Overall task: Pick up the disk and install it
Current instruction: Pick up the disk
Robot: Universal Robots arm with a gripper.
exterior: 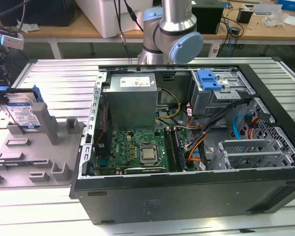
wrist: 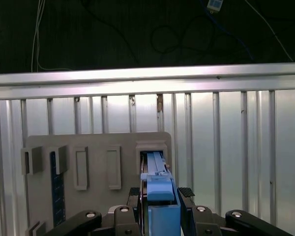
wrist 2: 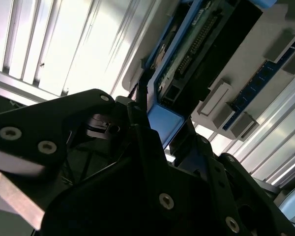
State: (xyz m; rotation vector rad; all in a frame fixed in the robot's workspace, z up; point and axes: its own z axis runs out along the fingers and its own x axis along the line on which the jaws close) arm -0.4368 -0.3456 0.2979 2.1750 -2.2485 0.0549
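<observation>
The disk [exterior: 24, 112] stands on edge in a slot of the grey holder plate [exterior: 34, 157] at the exterior view's left, its white-and-blue label facing out and blue rails along its edges. My gripper [exterior: 5, 93] hangs over its top end. In the first wrist view the disk's blue rail [wrist: 160, 189] runs down into the slot, with my gripper [wrist: 160, 192] shut on it, one black finger on each side. The second wrist view has the same blue end [wrist 2: 162, 123] pinched in my gripper [wrist 2: 160, 129], and the disk's connector edge [wrist 2: 194, 46] beyond.
The open computer case [exterior: 187, 196] lies at the exterior view's right of the holder. Inside are a grey power-supply box [exterior: 130, 96], a motherboard [exterior: 137, 147], and a metal drive cage with a blue bracket [exterior: 209, 78] on top. The arm's base [exterior: 172, 29] stands behind the case.
</observation>
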